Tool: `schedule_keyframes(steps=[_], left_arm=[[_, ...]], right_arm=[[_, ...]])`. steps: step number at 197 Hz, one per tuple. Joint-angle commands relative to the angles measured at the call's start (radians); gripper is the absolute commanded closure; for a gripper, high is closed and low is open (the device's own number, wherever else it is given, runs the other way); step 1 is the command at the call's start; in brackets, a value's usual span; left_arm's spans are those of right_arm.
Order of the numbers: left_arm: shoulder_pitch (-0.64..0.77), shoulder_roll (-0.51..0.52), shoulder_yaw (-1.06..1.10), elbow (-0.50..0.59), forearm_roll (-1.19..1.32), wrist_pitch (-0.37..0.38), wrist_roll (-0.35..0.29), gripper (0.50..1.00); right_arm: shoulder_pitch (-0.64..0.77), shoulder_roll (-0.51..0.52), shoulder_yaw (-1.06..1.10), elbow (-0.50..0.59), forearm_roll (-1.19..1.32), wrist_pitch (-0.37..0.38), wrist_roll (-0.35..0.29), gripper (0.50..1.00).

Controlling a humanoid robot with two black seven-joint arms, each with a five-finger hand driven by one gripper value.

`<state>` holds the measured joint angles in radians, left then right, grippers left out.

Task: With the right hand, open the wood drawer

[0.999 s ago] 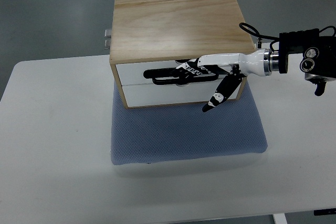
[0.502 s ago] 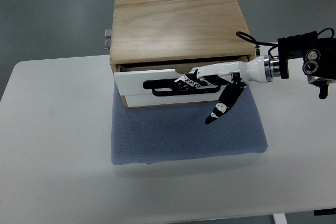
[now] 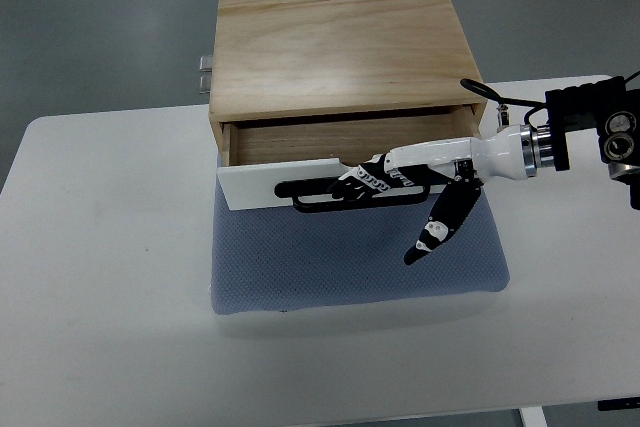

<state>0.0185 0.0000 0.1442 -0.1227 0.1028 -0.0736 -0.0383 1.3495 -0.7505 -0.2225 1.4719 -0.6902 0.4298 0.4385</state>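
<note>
- Drawer (image 3: 330,152) sits partly out of the wooden box (image 3: 335,47), its white front over the blue mat (image 3: 350,257).
- My right hand (image 3: 385,182) has fingers hooked around the black handle (image 3: 310,192), one finger pointing down.
- White table (image 3: 100,277) lies bare on both sides of the mat.

Right robot hand (image 3: 385,179) hooked on black handle (image 3: 310,192), wood drawer (image 3: 300,162) partly out, blue mat (image 3: 340,257) beneath
</note>
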Motion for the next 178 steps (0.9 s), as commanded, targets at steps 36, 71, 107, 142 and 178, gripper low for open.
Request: schedule_keyframes(steps=[36, 71, 107, 142, 178], left_arm=[[0.000, 0.000, 0.000, 0.000, 0.000, 0.000, 0.000, 0.500], [0.000, 0.000, 0.000, 0.000, 0.000, 0.000, 0.000, 0.500], [0.000, 0.000, 0.000, 0.000, 0.000, 0.000, 0.000, 0.500], [0.000, 0.000, 0.000, 0.000, 0.000, 0.000, 0.000, 0.500], [0.000, 0.000, 0.000, 0.000, 0.000, 0.000, 0.000, 0.500]], right_arm=[[-0.001, -0.039, 0.000, 0.068, 0.000, 0.001, 0.000, 0.556], [-0.001, -0.055, 0.000, 0.085, 0.000, 0.001, -0.001, 0.556], [0.007, -0.087, 0.012, 0.108, 0.001, 0.024, 0.000, 0.556], [0.013, -0.161, 0.063, 0.160, 0.006, 0.112, -0.001, 0.556], [0.008, -0.245, 0.184, 0.159, 0.031, 0.181, 0.000, 0.556]])
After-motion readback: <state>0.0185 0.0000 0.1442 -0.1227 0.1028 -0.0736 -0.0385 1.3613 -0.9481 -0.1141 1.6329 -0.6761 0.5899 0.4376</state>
